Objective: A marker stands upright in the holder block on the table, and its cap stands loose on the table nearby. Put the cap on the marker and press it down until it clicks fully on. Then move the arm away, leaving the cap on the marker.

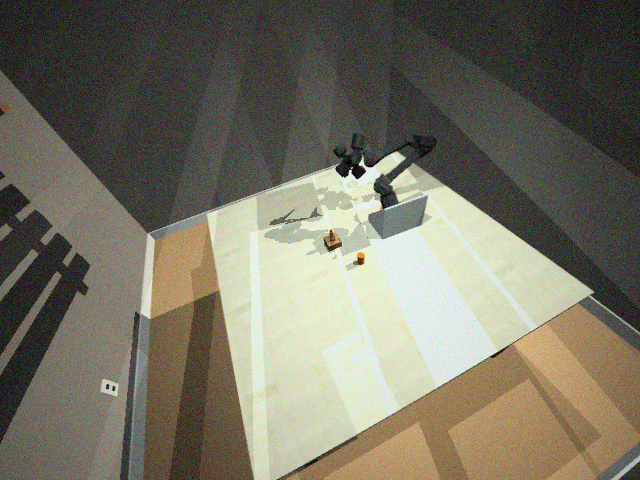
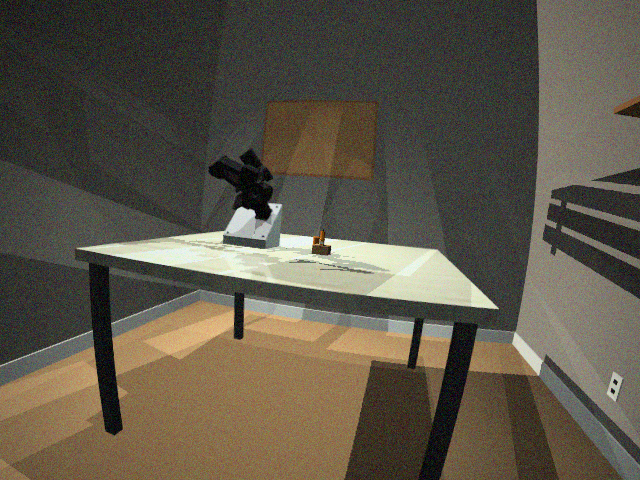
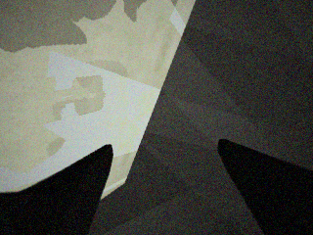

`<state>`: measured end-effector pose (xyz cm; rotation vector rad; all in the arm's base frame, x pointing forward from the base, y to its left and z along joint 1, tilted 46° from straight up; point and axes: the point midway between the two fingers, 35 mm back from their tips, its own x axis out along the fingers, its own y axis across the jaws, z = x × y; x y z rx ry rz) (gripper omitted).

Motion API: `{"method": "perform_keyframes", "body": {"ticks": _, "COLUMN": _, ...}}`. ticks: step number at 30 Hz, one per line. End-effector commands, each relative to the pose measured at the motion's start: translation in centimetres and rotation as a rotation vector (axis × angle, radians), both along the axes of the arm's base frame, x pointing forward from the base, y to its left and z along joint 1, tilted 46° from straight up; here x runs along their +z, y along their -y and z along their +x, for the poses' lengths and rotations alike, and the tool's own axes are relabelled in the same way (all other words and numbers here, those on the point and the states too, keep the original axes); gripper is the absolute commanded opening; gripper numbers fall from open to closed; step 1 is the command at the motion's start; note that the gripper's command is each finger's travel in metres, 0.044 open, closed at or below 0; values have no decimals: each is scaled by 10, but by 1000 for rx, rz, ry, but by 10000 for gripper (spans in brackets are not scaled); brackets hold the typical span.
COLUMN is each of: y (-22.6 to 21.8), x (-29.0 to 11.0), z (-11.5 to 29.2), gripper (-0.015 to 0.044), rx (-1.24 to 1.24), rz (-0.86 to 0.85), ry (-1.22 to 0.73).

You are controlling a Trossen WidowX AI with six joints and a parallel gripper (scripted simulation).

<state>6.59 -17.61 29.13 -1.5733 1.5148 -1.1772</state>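
The marker stands upright, slim and orange with a dark band, in the small brown holder block. The loose orange cap stands on the table apart from the block; in the exterior view it shows just behind the block, its lower part hidden. My gripper is open, its two dark fingers wide apart with nothing between them. It hangs high over the table's edge region, well away from marker and cap. Neither object shows in the wrist view.
The arm rises from a grey wedge-shaped base mount on the pale table. The wrist view shows the table's edge running beside the fingers. Shadows of the arm fall around the block.
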Motion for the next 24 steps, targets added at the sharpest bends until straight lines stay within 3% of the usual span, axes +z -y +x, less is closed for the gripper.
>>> {"method": "perform_keyframes", "body": {"ticks": 1, "y": 0, "x": 0, "z": 3, "gripper": 374, "rx": 9, "rz": 1, "ry": 2}}
{"method": "perform_keyframes", "body": {"ticks": 6, "y": -2, "x": -10, "z": 70, "gripper": 256, "rx": 246, "rz": 66, "ry": 63}}
{"method": "perform_keyframes", "body": {"ticks": 16, "y": -65, "x": -83, "z": 209, "gripper": 256, "rx": 676, "rz": 428, "ry": 133}}
{"method": "perform_keyframes", "body": {"ticks": 24, "y": -123, "x": -153, "z": 250, "gripper": 256, "rx": 770, "rz": 737, "ry": 119}}
